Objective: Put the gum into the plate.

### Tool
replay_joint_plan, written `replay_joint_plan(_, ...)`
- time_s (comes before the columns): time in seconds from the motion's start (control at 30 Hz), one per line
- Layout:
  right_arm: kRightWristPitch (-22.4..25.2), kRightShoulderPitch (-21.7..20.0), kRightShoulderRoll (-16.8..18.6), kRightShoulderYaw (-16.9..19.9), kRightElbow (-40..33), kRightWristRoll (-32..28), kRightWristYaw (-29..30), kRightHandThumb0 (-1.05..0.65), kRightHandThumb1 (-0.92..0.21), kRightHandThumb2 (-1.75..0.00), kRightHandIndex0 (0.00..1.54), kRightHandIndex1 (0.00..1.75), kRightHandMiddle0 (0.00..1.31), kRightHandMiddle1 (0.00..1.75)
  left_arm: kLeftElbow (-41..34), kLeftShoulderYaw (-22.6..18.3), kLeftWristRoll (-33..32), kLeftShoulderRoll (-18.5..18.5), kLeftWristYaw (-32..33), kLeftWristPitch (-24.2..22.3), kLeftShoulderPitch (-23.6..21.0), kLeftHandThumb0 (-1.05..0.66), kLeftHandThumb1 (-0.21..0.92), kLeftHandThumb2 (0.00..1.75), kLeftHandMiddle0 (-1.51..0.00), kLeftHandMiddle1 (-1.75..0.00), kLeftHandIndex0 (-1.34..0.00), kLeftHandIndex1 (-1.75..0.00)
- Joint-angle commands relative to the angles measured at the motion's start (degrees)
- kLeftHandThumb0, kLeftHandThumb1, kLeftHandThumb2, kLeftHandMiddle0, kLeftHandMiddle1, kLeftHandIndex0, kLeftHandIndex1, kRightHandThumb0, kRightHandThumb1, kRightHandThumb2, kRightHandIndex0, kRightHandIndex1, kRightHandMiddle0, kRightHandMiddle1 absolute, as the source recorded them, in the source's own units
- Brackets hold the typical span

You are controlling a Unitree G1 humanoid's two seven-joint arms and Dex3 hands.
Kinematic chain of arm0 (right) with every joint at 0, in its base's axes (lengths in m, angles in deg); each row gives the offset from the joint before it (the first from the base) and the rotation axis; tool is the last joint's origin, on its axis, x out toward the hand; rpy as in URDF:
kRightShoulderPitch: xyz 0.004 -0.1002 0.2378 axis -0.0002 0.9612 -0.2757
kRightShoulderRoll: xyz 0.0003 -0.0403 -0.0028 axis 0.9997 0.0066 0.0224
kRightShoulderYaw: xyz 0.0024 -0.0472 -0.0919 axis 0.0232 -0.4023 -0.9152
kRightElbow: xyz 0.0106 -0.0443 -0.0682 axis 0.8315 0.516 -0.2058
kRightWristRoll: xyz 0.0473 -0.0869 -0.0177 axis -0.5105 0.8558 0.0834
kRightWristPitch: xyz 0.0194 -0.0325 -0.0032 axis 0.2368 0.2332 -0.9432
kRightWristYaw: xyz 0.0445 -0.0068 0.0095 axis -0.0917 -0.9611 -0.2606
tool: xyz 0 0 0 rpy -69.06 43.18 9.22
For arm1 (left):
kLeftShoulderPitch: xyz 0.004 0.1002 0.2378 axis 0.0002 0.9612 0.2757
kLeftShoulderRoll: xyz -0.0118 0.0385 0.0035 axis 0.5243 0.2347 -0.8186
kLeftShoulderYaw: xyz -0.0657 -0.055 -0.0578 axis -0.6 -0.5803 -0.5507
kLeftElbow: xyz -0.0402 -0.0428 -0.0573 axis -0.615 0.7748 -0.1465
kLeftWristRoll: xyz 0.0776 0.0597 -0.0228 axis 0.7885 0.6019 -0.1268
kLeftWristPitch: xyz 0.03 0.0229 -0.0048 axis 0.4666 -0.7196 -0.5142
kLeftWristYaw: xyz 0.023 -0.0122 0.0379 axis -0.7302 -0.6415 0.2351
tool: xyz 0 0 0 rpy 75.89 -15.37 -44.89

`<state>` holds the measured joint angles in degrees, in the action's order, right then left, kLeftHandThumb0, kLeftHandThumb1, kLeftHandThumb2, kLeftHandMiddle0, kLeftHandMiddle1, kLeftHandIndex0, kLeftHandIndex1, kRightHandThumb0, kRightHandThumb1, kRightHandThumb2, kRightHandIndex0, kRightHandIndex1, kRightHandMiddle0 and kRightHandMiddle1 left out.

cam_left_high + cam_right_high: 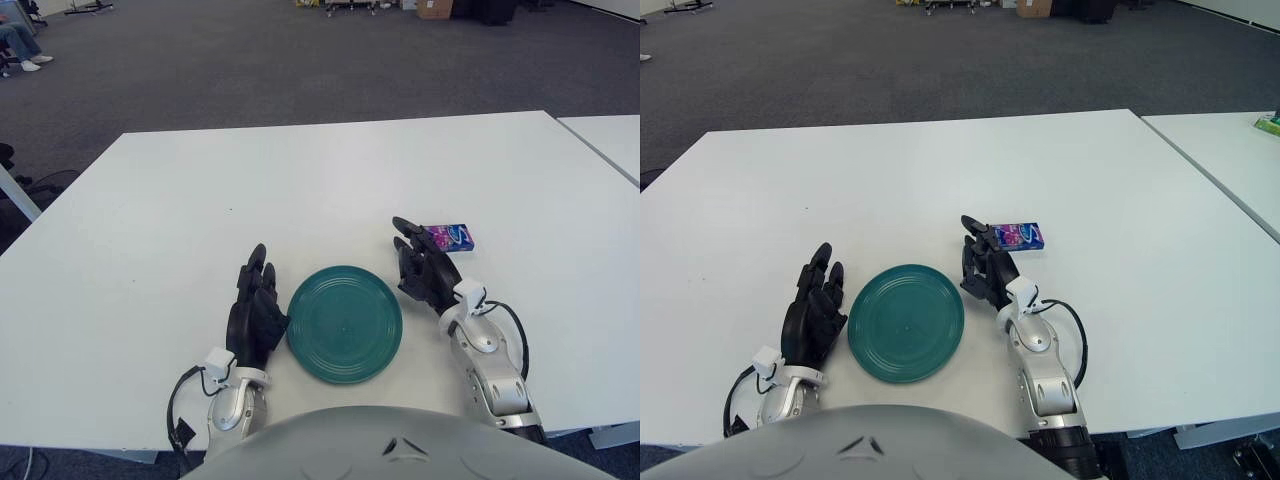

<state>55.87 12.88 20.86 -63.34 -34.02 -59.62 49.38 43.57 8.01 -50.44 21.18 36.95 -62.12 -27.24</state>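
A small purple and blue gum box (449,237) lies flat on the white table (300,190), to the right of and a little beyond the empty teal plate (345,323). My right hand (420,262) rests just right of the plate, fingers spread and extended, fingertips close to the gum box's left end without holding it. My left hand (257,305) lies on its side on the table just left of the plate, fingers relaxed, holding nothing.
A second white table (610,140) stands to the right across a narrow gap. Grey carpet floor lies beyond the far edge. A green item (1268,124) sits on the second table.
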Motion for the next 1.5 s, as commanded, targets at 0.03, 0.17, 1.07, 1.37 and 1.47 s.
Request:
replay_joint_plan(0.03,0.21,-5.84,0.79,0.35,1.46,1.07,1.54,-0.54,-0.92,-1.04,0.16,0.01,0.00,0.45,1.10,-0.39,-0.17,0.58,-0.10,-2.12,0.04,-0.99,0.92,1.04,-0.12,0.00,0.00,-0.30)
replay_joint_plan(0.17,1.15,-9.67,-0.12,0.41,-1.94,1.78,1.33,-0.56,-0.92,-1.02,0.15,0.00,0.00,0.42,1.68,-0.92,-0.92,0.14,0.16,-2.41,-0.38,-0.99,0.92,1.04,-0.14,-0.01,0.00,-0.36)
replay_joint_plan(1.07,-16.30,-31.38,-32.71,-15.65,13.86,53.86,3.53,-0.86,-0.92,-0.79,0.09,0.00,0.00,0.35,4.56,-1.43,-3.30,-1.77,0.24,0.12,-2.65,-1.02,0.92,0.99,-0.14,-0.01,0.00,-0.42)
replay_joint_plan(1.37,-18.94,-37.85,-36.48,-18.03,20.65,58.73,1.06,-0.90,-0.92,-0.77,0.09,0.01,0.00,0.27,3.98,-0.90,-5.21,-0.94,-1.13,0.09,-2.00,-1.03,0.92,1.00,-0.14,0.00,0.00,-0.38)
replay_joint_plan(1.47,-19.80,-38.83,-36.66,-18.28,22.22,58.64,0.77,-0.91,-0.92,-0.77,0.10,0.01,0.00,0.25,3.98,-0.88,-5.05,-0.67,-1.49,0.60,-1.85,-1.03,0.92,0.99,-0.12,0.00,0.00,-0.35)
